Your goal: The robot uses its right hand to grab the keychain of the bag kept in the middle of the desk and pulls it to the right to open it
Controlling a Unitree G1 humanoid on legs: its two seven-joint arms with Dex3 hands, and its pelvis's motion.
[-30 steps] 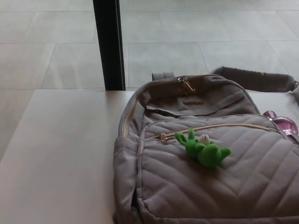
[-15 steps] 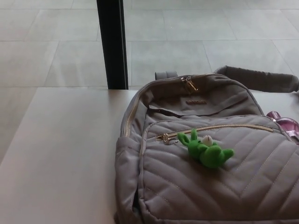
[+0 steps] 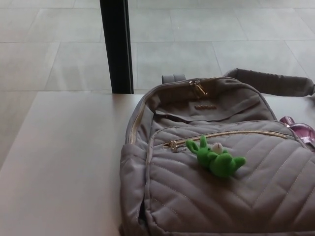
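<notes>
At five o'clock from the closed front-pocket zipper (image 3: 224,134), the green frog keychain (image 3: 215,157) lies ungrabbed; neither hand shows, so pinch its body, then pull toward three o'clock.

A pale desk (image 3: 64,162) carries a grey quilted bag (image 3: 216,162) lying on its back (front pocket up) toward the right side. Just beside the bag's right edge lies a pink object (image 3: 299,130), partly hidden.
</notes>
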